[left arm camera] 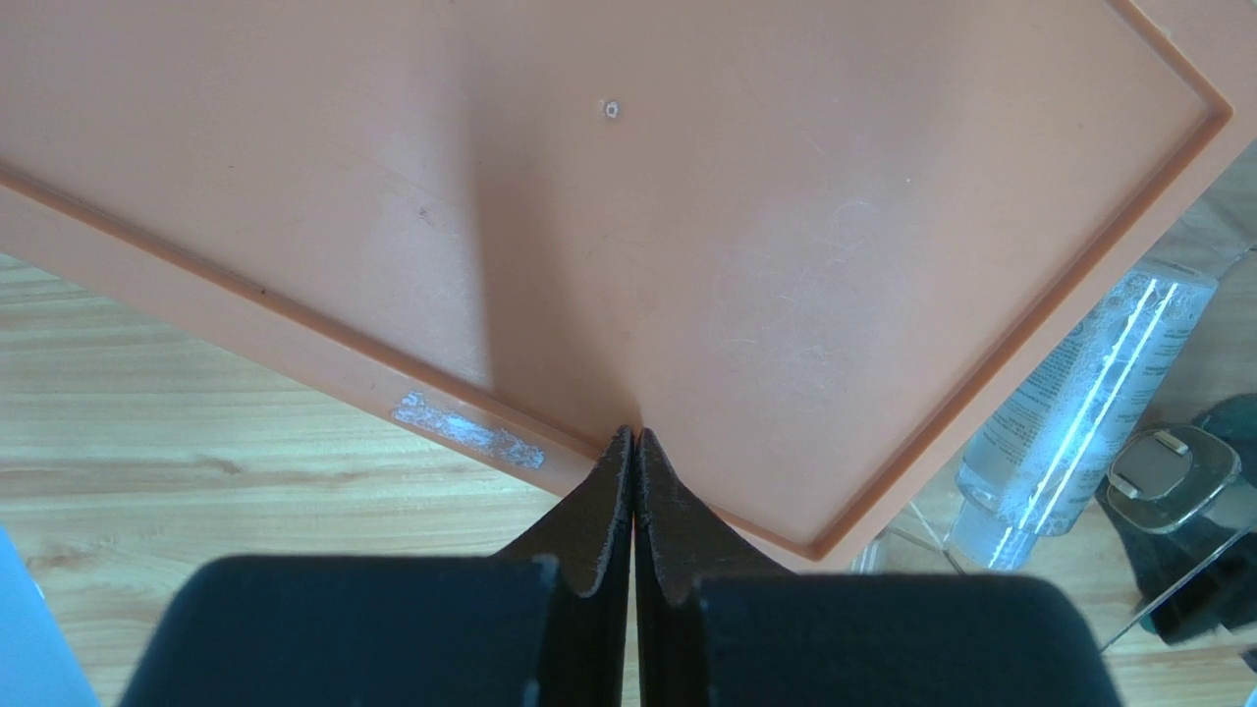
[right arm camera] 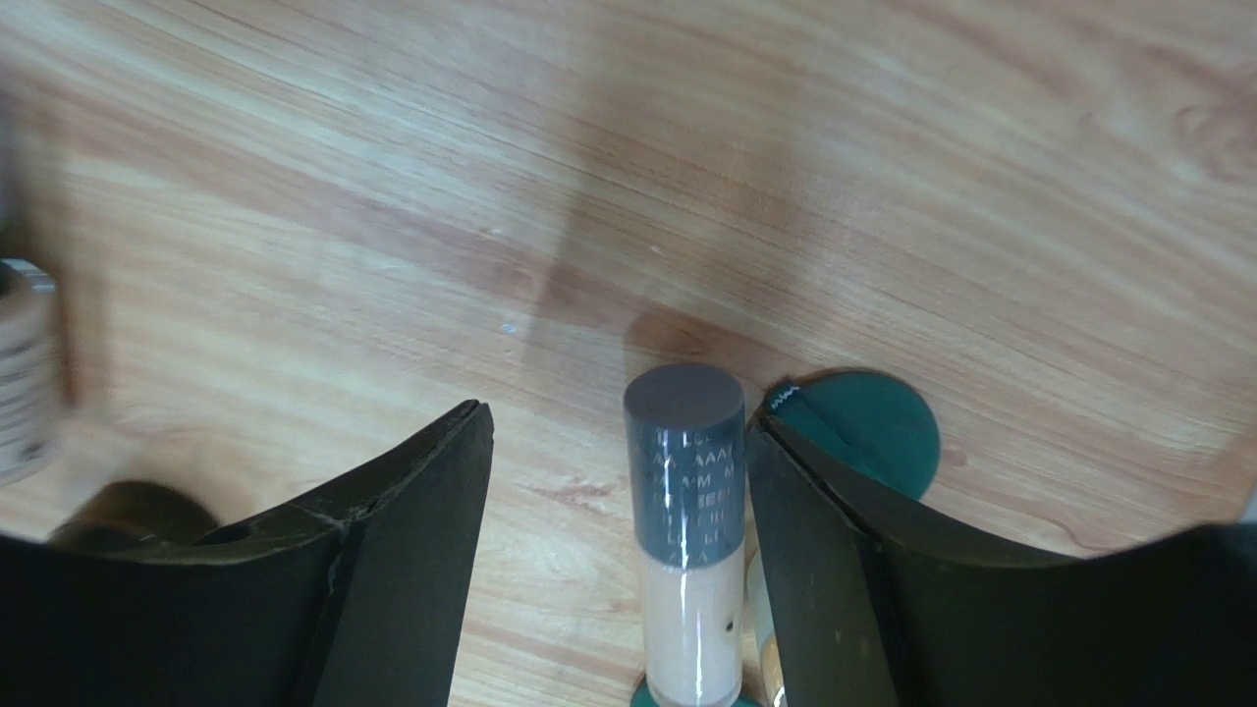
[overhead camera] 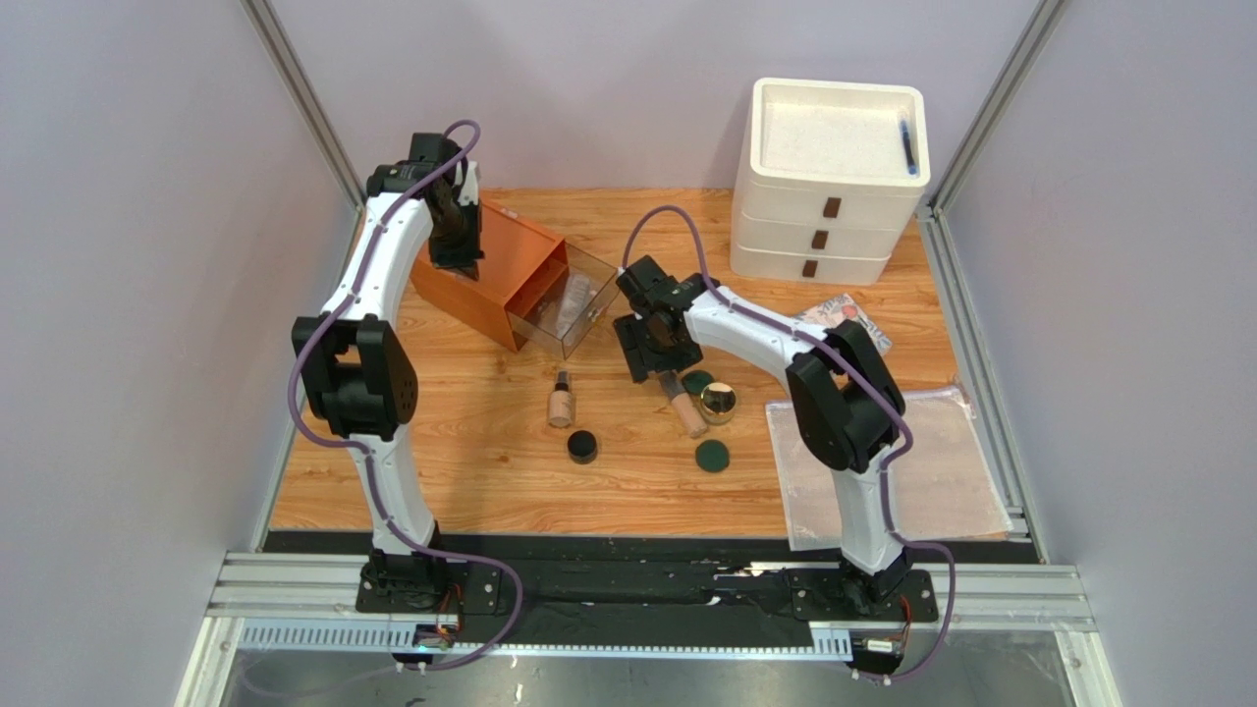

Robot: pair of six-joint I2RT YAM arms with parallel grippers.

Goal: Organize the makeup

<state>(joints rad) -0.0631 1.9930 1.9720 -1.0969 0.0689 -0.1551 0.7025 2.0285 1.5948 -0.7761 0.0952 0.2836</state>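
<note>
Orange box point(overhead camera: 480, 280) at the back left of the table point(overhead camera: 443, 472), its clear drawer point(overhead camera: 579, 302) pulled out toward the middle, a clear bottle point(left arm camera: 1085, 391) lying inside. Left gripper point(left arm camera: 635, 449) clenched on nothing, its tips pressed to the top of the box near the edge; judged to be steadying the box while the other arm loads. Right gripper point(right arm camera: 620, 427) is low over the wood with its jaws spread either side of a beige tube point(right arm camera: 683, 486), which lies flat with its grey cap pointing away from the wrist. The tube sits off-centre, hard against the right-hand finger point(right arm camera: 826, 560) and well clear of the left one point(right arm camera: 399, 545); no squeeze on it yet. One green disc point(right arm camera: 871, 427) lies just beyond that right-hand finger. Loose makeup nearby in the overhead view: foundation bottle point(overhead camera: 561, 401), black pot point(overhead camera: 583, 445), gold-rimmed jar point(overhead camera: 719, 399), all out on the table between the arms. Step in hand, by my reading: picking the tube for the drawer. Next move calls for closing across the cap end without nudging the disc, a straight lift, then a short carry left to the open drawer. Risk: an off-centre grip may roll the tube as the jaws close
</note>
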